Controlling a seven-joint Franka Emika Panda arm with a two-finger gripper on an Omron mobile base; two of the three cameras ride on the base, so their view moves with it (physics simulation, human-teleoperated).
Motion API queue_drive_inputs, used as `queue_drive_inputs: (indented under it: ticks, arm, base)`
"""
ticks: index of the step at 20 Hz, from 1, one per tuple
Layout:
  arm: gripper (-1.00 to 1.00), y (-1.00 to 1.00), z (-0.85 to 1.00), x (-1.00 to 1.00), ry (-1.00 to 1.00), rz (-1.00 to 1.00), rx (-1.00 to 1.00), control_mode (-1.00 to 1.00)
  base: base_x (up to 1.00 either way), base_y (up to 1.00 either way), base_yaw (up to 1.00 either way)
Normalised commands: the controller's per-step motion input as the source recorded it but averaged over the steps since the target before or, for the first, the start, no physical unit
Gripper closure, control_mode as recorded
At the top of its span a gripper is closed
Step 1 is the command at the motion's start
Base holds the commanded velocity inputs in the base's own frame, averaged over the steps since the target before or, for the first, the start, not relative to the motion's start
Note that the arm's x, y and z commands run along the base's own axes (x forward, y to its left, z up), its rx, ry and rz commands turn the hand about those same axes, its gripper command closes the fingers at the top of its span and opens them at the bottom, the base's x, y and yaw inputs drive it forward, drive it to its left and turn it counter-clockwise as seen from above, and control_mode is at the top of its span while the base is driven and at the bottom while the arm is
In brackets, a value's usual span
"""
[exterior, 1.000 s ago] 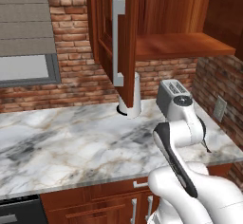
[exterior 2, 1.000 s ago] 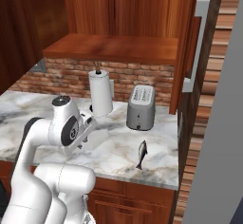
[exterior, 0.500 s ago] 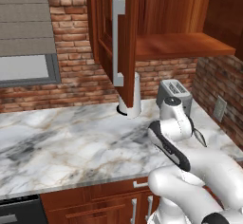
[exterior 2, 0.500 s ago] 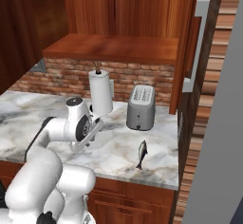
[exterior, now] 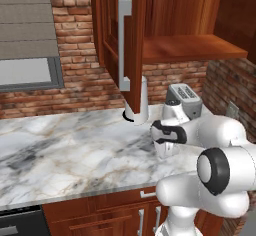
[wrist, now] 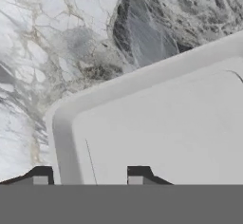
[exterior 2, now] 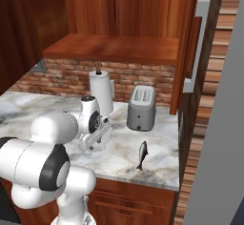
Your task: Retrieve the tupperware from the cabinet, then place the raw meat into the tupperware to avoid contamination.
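Your tupperware (wrist: 156,123) sits on the marble counter (exterior: 70,150), right under the hand: in the hand view you see one corner of its pale rim with the shallow floor spreading past it, and in the left base view a pale edge of it shows just below the wrist. The gripper (wrist: 88,178) hangs low over that corner, one dark tip outside the rim and the other over the inside, jaws apart with the wall between them; you cannot tell whether either tip touches it. Beyond it on the counter you have one grey toaster (exterior 2: 141,107) with two slots, one white paper-towel roll (exterior 2: 101,91) just left of it against the brick wall (exterior: 75,55), and one small dark fish (exterior 2: 142,154) lying near the front edge, apart from the toaster. Above, the cabinet (exterior 2: 114,47) stands open, both doors swung out, each with one long silver handle (exterior: 123,44); its shelf is bare. You will find no brand, label or writing to read on any of these.
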Motion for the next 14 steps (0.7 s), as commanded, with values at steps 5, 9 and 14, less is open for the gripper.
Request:
queue_drive_inputs:
  ticks: [5,9,14]
  arm:
    - [-1.0,0.02,-0.01,-0.11,0.05,0.0,0.0,-1.0]
    - [-1.0,-0.09,0.19,-0.47,0.01,-0.01,0.0,-1.0]
    - [-1.0,-0.18,0.41,-0.36,-0.08,-0.08,0.0,-1.0]
  base:
    - [0.0,0.0,0.0]
    - [0.0,0.0,0.0]
    - [0.0,0.0,0.0]
